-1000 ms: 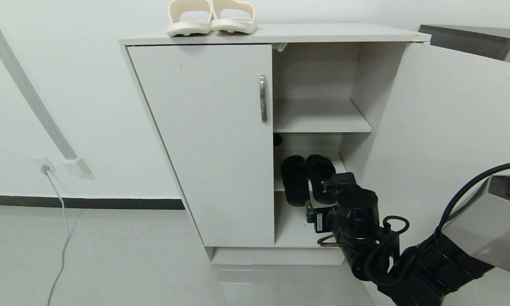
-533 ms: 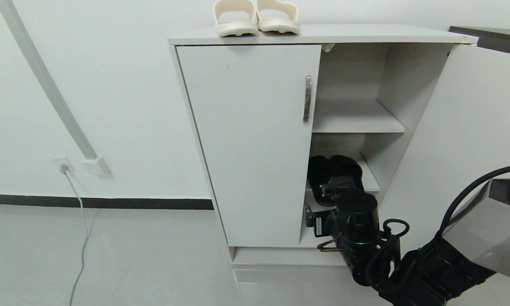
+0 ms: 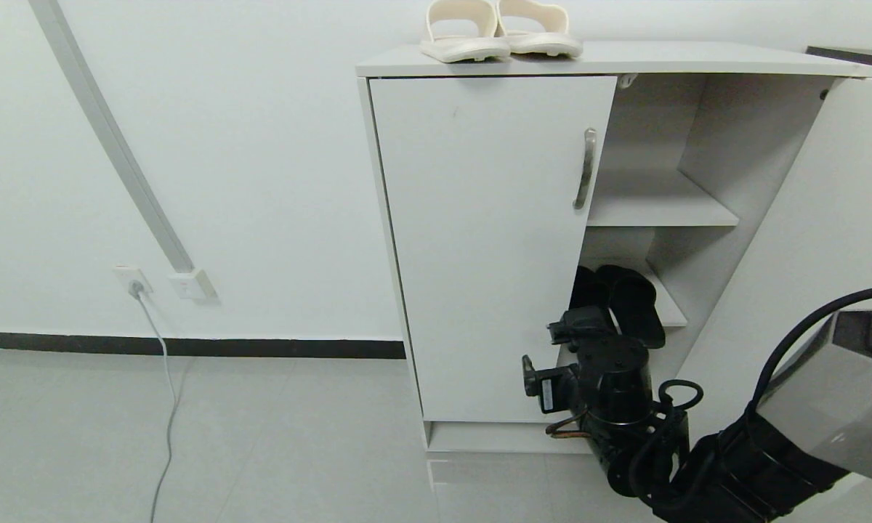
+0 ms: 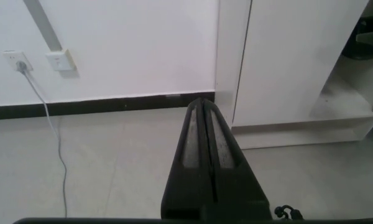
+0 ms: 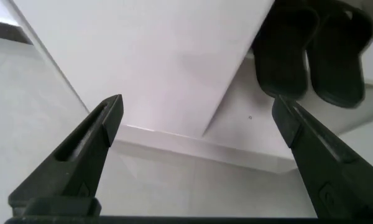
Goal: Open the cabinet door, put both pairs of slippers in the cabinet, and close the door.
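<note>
Left end effector [image 4: 202,115] — fingers pressed together, nothing in them, low over the floor [image 4: 112,180], left of the cabinet [image 3: 610,59]. Cream slippers [image 3: 501,33] sit side by side on the cabinet top, at its near edge above the shut left door [image 3: 487,247]; not yet stowed. Black slippers [image 3: 625,301] lie on the lower shelf in the open right half, heels toward the near side and seemingly past the shelf lip. Right end effector [image 5: 196,115] — fingers wide apart, empty, just on the near side of the black pair, between the left door's edge and the open right door [image 3: 806,254].

Risks, as judged:
(1) The right arm, rising out of this gap, could clip the middle shelf [image 3: 661,207] or bump the open door and swing it.
(2) A poor pinch on the cream pair so close to the edge could tip one slipper onto the floor.
(3) Protruding black heels may stop the right door from shutting flush.
</note>
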